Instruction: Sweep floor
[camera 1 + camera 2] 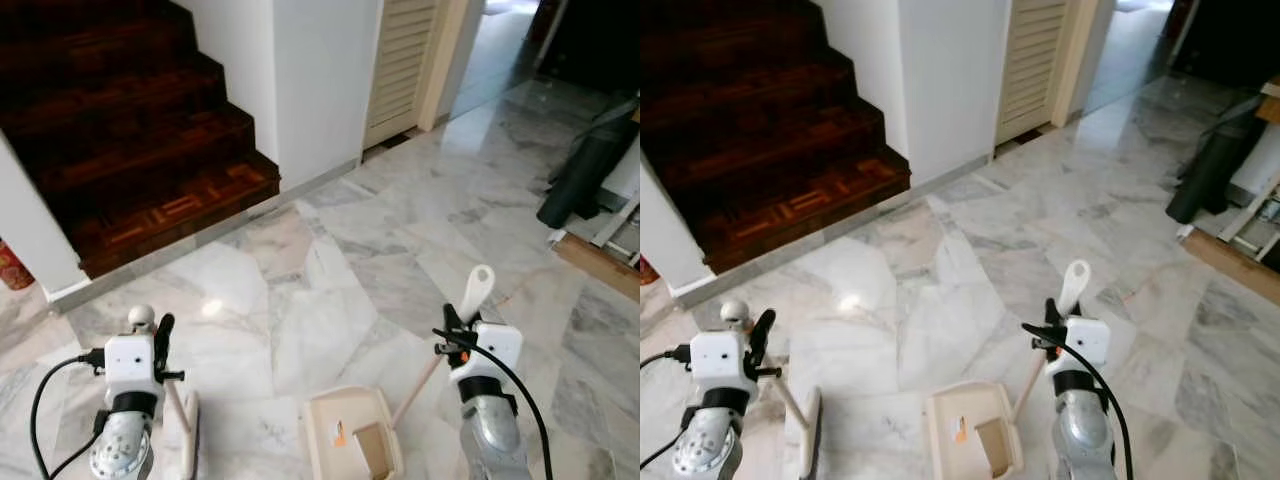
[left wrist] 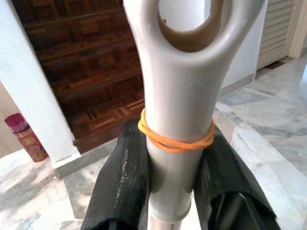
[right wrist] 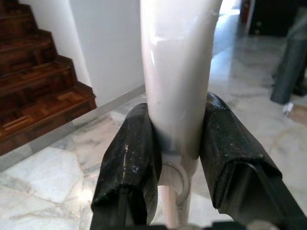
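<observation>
Left gripper (image 2: 175, 167) is clamping the broom handle (image 2: 184, 96), both black fingers (image 2: 122, 182) pressing on the pale grip just below an orange rubber band (image 2: 175, 140) wrapped round it; the handle's end is showing a hanging hole. In the head views the broom's thin shaft (image 1: 176, 405) is running down from that gripper to the broom head (image 1: 189, 440), which is sitting on the marble floor (image 1: 330, 260) at the robot's lower left, edge-on, so bristles are hard to make out. Right gripper (image 3: 177, 158) is closing tight on the dustpan handle (image 1: 477, 292), fingers (image 3: 129, 163) squeezing the white grip from both sides; the grip's rounded end is sticking up above the wrist. The dustpan's thin shaft (image 1: 418, 388) is slanting down toward the robot's left to the dustpan (image 1: 350, 435), a cream open tray resting on the floor between the two arms. Inside the dustpan a small orange scrap (image 1: 339, 435) is lying near the middle, and a brownish square patch (image 1: 371, 447) beside it is probably a piece of card, though blurry. Dark wooden stairs (image 1: 140, 130) are rising ahead on the left, a louvred door (image 1: 402, 60) is standing beyond the white wall, a dark rolled bundle (image 1: 585, 165) is leaning at far right, and a red canister (image 2: 26, 136) is standing by the stair wall.
</observation>
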Robot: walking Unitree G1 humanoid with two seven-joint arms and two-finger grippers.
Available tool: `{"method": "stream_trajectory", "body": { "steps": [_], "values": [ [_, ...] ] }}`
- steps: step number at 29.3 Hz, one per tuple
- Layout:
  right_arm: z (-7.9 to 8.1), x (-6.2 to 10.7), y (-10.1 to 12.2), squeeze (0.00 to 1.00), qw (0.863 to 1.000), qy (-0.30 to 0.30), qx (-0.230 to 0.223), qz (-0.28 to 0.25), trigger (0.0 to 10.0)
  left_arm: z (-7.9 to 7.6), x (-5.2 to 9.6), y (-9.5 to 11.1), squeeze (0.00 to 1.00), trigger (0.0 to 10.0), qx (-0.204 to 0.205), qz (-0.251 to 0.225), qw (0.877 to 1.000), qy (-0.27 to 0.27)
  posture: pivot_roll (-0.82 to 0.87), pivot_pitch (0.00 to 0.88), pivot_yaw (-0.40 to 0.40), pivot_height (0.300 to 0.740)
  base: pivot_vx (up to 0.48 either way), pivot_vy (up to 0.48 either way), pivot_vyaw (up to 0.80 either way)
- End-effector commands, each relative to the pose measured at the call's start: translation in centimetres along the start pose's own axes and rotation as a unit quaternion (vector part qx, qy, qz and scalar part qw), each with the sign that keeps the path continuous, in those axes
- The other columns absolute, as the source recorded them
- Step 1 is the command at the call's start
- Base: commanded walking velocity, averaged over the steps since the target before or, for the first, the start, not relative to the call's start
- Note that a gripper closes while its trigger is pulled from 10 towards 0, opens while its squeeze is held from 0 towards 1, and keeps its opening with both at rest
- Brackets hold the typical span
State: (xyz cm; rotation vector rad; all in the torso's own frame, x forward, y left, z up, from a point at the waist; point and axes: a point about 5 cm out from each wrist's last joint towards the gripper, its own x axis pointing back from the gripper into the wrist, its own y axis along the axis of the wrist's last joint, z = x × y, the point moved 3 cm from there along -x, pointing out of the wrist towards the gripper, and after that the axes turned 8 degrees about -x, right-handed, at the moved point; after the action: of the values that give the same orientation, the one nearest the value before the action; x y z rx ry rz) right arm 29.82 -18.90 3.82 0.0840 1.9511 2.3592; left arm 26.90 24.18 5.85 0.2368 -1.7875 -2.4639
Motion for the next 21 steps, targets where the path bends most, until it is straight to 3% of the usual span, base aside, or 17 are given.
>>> {"method": "stream_trajectory", "body": {
  "steps": [1, 15, 21],
  "values": [
    [-0.7, -0.7, 1.4, 0.0, 1.0, -0.013, -0.008, -0.025, 10.0, 0.0, -1.0, 1.6, 0.0, 10.0, -0.004, -0.03, 1.0, 0.001, 0.01, 0.0, -0.023, 0.74, 0.0, 0.0, 0.0],
    [0.4, -1.2, 2.1, 0.0, 0.999, -0.003, 0.008, -0.036, 10.0, 0.4, -1.8, 1.6, 0.0, 10.0, 0.003, -0.022, 1.0, -0.011, -0.15, 0.0, 0.062, 0.74, 0.0, 0.0, 0.0],
    [0.5, -1.1, 1.9, 0.0, 0.999, -0.006, 0.008, -0.035, 10.0, 0.7, -1.9, 1.5, 0.0, 10.0, 0.004, -0.017, 1.0, -0.01, -0.17, 0.0, 0.088, 0.74, 0.0, 0.0, 0.66]
  ]
}}
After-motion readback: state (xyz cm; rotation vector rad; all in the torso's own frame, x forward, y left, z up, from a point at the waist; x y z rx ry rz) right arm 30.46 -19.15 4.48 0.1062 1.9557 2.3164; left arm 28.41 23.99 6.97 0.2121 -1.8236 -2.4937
